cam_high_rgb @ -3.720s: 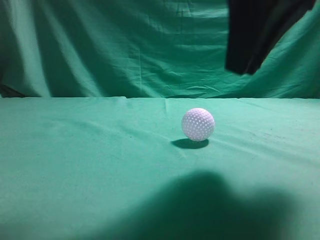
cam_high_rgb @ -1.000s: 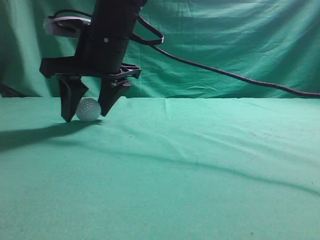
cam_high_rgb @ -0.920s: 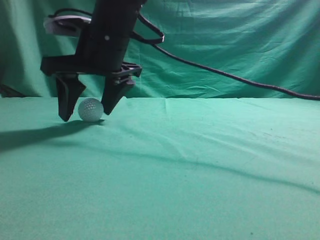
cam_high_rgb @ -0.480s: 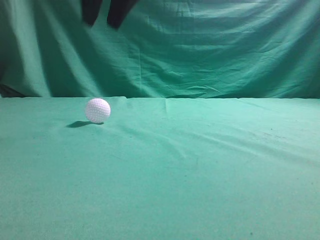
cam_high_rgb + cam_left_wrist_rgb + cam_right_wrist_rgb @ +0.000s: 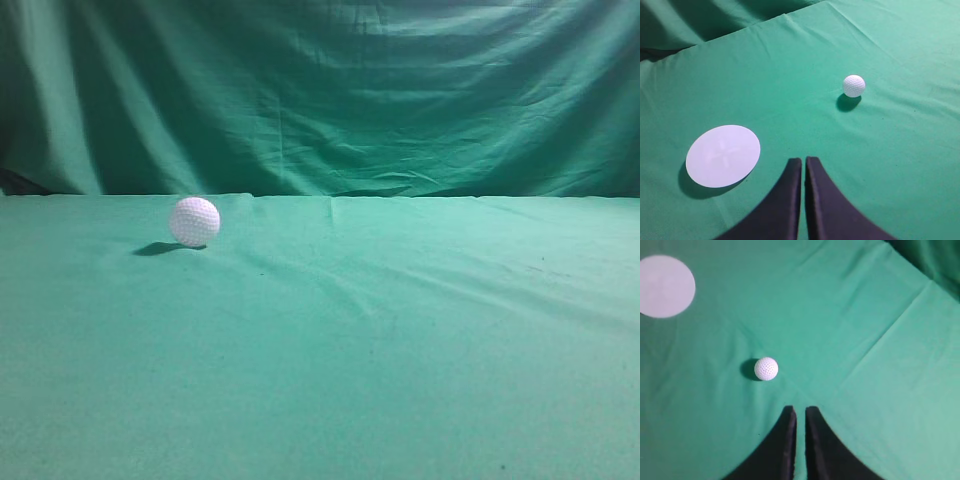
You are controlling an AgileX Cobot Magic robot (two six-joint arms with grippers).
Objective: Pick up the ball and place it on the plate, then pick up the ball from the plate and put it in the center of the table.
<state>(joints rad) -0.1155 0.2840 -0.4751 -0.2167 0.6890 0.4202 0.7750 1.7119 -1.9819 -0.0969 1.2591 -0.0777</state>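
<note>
The left claw [image 5: 804, 172] hangs above the green worktop [image 5: 890, 165], its two dark fingers [image 5: 785, 200] pressed nearly together with only a thin slit between them, holding nothing. A white ball [image 5: 854, 85], dimpled, rests on the cloth well ahead and to the right, casting a small shadow. A flat white plate [image 5: 723, 155] lies to the left, well apart from the ball.

No readable text, label, brand, number or sign is showing in any view: the ball [image 5: 195, 221] is carrying only dimples, the plate [image 5: 723, 155] is plain white, and the table [image 5: 400, 350] cloth is lying plain green
</note>
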